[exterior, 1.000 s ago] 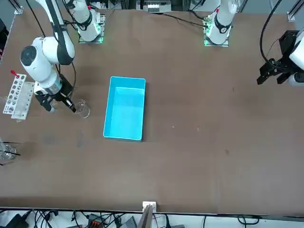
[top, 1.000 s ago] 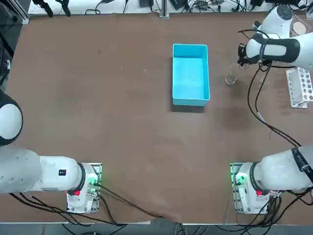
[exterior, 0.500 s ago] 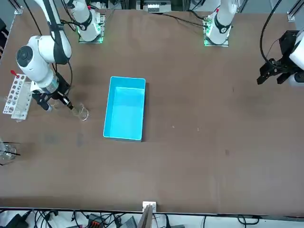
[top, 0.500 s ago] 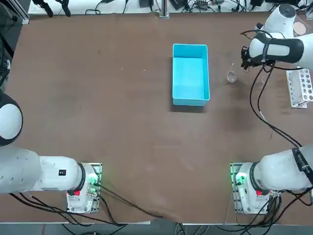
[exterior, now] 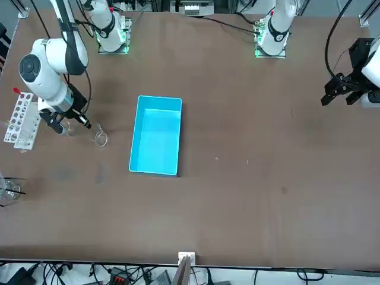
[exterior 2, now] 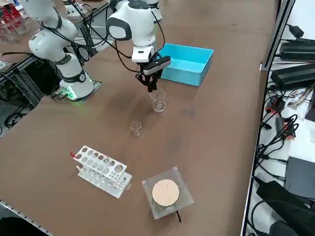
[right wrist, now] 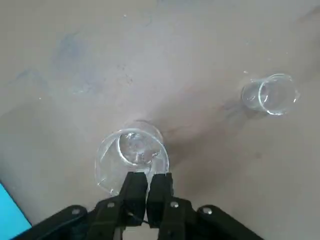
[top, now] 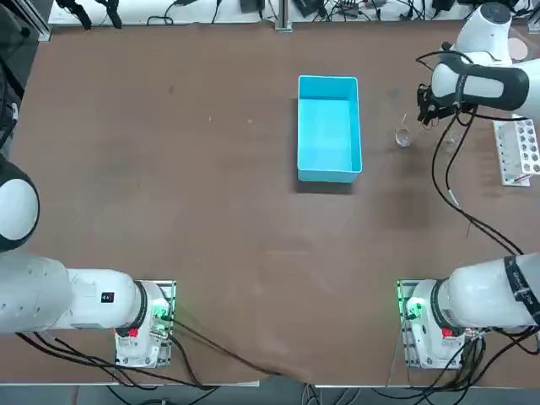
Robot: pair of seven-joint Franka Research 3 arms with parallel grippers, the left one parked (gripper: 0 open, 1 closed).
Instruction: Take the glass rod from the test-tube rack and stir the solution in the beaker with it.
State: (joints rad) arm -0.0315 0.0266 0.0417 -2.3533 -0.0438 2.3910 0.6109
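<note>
One right gripper (right wrist: 152, 175) hung over the table (exterior 2: 98, 128), pointing down at the one beaker (right wrist: 132, 157). Its two fingers were drawn together, only a thin gap showing at their tips; whether a clear glass rod sat between them, I could not tell. In the wrist view the fingertips overlapped one edge of the beaker's round rim, though touching or just above it could not be made out. The beaker stood upright on the bare tabletop, and its clear contents were too faint to judge a level.

There was one smaller clear glass (exterior 2: 136, 129), also upright, set apart from the beaker on the side towards the rack. The one test-tube rack (exterior 2: 103, 169) — white, with rows of round holes — lay well apart from the gripper, with one small red piece (exterior 2: 73, 155) at one end. Near the rack was one round pale disc (exterior 2: 165, 192) over one clear, square-cornered piece (exterior 2: 184, 195), and one short dark stick (exterior 2: 178, 216) poked out beside them. One blue tray (top: 329, 128) rested near the middle of the table, apart from both glasses.
</note>
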